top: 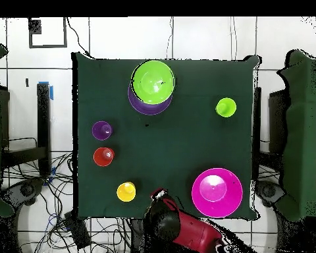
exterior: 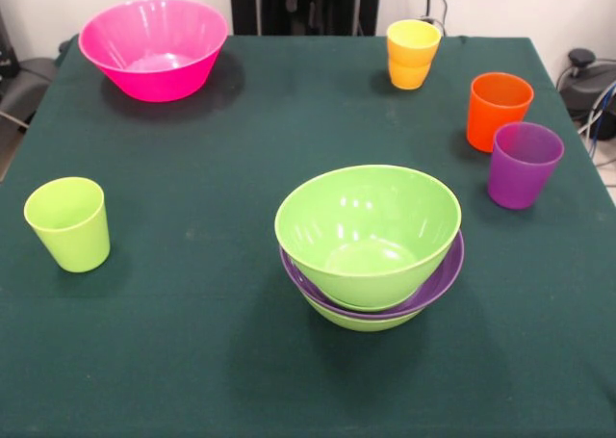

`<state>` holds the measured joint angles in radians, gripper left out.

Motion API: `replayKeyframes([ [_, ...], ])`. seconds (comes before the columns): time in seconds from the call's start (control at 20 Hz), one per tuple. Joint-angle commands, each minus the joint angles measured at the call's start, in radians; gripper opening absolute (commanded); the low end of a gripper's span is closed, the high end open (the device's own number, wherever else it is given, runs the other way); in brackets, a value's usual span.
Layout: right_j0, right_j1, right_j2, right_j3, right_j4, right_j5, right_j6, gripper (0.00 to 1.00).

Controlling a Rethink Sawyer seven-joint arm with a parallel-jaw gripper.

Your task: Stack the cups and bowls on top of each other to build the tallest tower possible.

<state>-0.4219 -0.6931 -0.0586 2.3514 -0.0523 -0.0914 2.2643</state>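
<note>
Gripper state I cannot tell: only my red and black arm (top: 187, 227) shows, drawn back at my own edge of the table (exterior: 192, 361), between the pink bowl and the yellow-orange cup in the overhead view.

Biggest on the green cloth is the pink bowl (exterior: 153, 48), standing alone and upright near a corner on my side. Next comes the tower (exterior: 371, 250) near the middle of the far edge: a lime green bowl (exterior: 368, 228) nested in the shallow purple bowl (exterior: 445, 279), over another green bowl (exterior: 361, 321).

Four cups stand upright and apart from the stack: orange (exterior: 498, 110) and purple (exterior: 523, 164) close together along one side edge, yellow-orange (exterior: 412, 53) near my other corner, lime green (exterior: 68, 222) by the opposite side edge.
</note>
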Motion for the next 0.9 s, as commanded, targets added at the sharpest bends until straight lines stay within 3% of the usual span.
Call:
replayKeyframes([
  [0.05, 0.053, 0.0, 0.081, -0.192, 0.051, 0.174, 0.046, 1.0],
  [0.4, 0.059, -0.026, 0.095, -0.239, 0.058, 0.278, 0.062, 1.0],
  [0.7, 0.029, 0.009, 0.121, -0.311, 0.014, 0.309, 0.011, 1.0],
  [0.9, 0.044, -0.024, 0.111, -0.339, 0.007, 0.376, -0.003, 1.0],
])
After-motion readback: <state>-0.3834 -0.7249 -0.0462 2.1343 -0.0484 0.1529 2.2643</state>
